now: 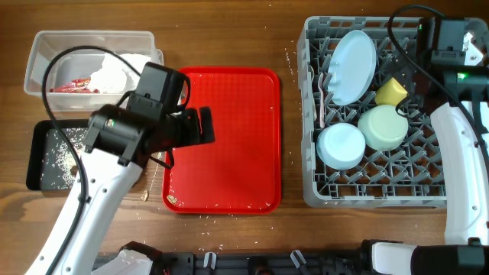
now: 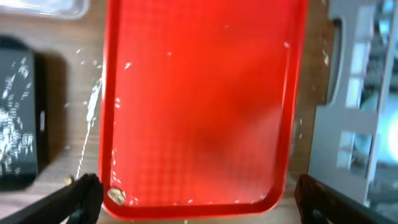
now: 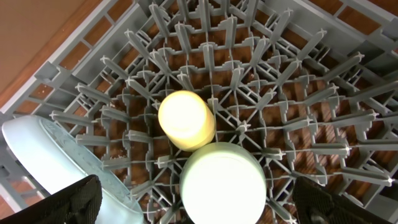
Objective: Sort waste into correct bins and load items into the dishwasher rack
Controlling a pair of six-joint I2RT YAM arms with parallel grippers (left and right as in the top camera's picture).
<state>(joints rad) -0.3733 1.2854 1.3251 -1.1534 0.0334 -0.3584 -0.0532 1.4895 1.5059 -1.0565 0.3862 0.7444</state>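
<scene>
The grey dishwasher rack (image 1: 374, 200) at the right holds the pale blue plate (image 1: 353, 65), yellow cup (image 1: 391, 92), mint-green bowl (image 1: 383, 126) and saucer (image 1: 341, 145). My right gripper (image 1: 442, 52) is open and empty above the rack's back right. In its wrist view (image 3: 208, 205) it hangs over the upturned bowl (image 3: 222, 183), cup (image 3: 186, 120) and plate (image 3: 62, 162). My left gripper (image 1: 200, 126) is open and empty above the red tray's left part (image 2: 199, 202). A brownish scrap (image 2: 115, 196) lies in the tray's near left corner. No fork or spoon is clearly seen.
The clear tub (image 1: 42, 46) at the back left holds white napkins and a red wrapper. The black tray (image 1: 37, 156) holds rice-like crumbs. The red serving tray (image 1: 229, 99) lies in the middle. A thin white strip (image 2: 92, 121) and crumbs lie beside it.
</scene>
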